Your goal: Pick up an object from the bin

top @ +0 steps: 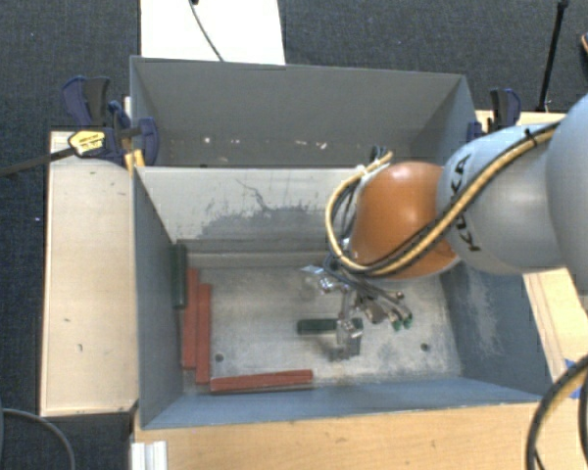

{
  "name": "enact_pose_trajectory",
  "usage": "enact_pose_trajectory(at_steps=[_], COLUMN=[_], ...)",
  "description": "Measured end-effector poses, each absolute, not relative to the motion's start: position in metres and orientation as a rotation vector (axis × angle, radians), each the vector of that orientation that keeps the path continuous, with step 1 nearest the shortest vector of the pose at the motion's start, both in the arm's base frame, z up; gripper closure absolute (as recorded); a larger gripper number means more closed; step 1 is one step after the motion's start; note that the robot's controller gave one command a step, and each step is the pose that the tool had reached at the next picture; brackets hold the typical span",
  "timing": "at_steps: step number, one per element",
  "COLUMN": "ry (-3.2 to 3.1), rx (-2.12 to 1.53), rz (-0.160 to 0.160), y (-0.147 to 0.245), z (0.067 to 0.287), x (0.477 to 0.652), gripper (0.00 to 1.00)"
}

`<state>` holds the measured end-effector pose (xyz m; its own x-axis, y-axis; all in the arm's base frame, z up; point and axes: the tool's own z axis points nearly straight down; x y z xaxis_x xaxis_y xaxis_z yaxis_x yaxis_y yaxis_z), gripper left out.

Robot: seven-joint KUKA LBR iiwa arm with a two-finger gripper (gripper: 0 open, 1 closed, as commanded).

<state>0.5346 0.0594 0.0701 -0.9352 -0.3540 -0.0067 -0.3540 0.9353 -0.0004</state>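
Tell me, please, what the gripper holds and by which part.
Cannot be told: the gripper is down at the right end of a small dark bar.

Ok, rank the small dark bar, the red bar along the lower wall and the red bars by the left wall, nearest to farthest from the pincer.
1. The small dark bar, just left of the pincer.
2. The red bar along the lower wall, below and left.
3. The red bars by the left wall, farthest.
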Motion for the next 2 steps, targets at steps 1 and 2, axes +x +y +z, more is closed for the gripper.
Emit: enact_pose_trajectory(at_steps=[1,2], ry=[3.089,3.065], rx=[-0.558,-0.645], rz=[0.002,0.001], y=[0.059,0.088], z=[0.071,0.228], x=[0.532,0.491], gripper=[1.00,1.00])
